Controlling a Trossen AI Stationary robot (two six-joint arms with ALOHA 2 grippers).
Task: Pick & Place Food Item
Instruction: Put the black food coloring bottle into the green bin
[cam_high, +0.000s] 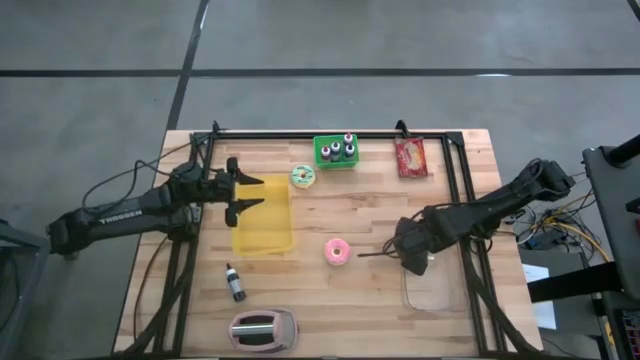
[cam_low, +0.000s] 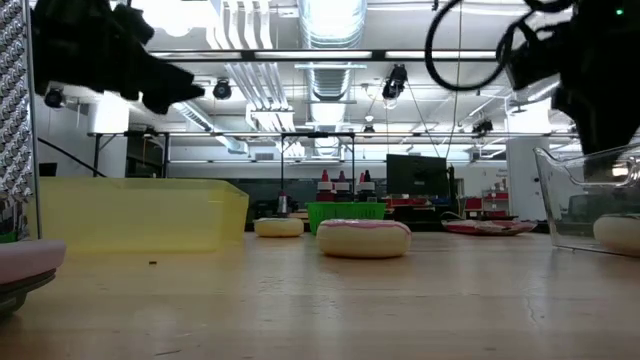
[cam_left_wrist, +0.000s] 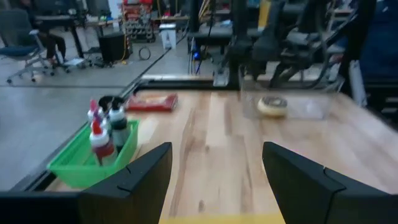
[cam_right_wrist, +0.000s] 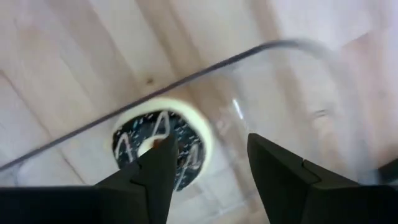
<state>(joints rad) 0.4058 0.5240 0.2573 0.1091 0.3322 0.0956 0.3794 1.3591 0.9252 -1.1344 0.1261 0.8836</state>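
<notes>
The wooden table (cam_high: 360, 300) is ringed by a black frame (cam_high: 455, 180) whose rails run along the far edge and down both sides, close to where the arms reach in. The yellow tray (cam_high: 263, 225) is the biggest thing on the boards, left of the middle, and the left gripper (cam_high: 248, 189) hangs over its far left corner with fingers spread wide and nothing between them. On the right lies a clear container (cam_high: 435, 285), near the right-hand rail; its see-through wall (cam_right_wrist: 292, 46) rises just in front of the right gripper (cam_high: 412, 262), which is poised over the container's far left corner. Its fingers are parted and hold nothing. Inside the container, resting on its floor beside those fingers, sits the dark-iced donut (cam_right_wrist: 163, 149) with white stripes; it also shows through the wall in the left wrist view (cam_left_wrist: 272, 106). A pink toaster (cam_high: 264, 330) stands at the near edge, a green basket (cam_high: 335, 152) of bottles at the far rail, and a red packet (cam_high: 411, 157) to its right. A pink donut (cam_high: 337, 251) lies in open boards between tray and container, a green-iced donut (cam_high: 303, 176) sits just left of the basket, and a small dark bottle (cam_high: 235, 283) lies near the tray's front corner. The table's middle and near right are bare wood.
</notes>
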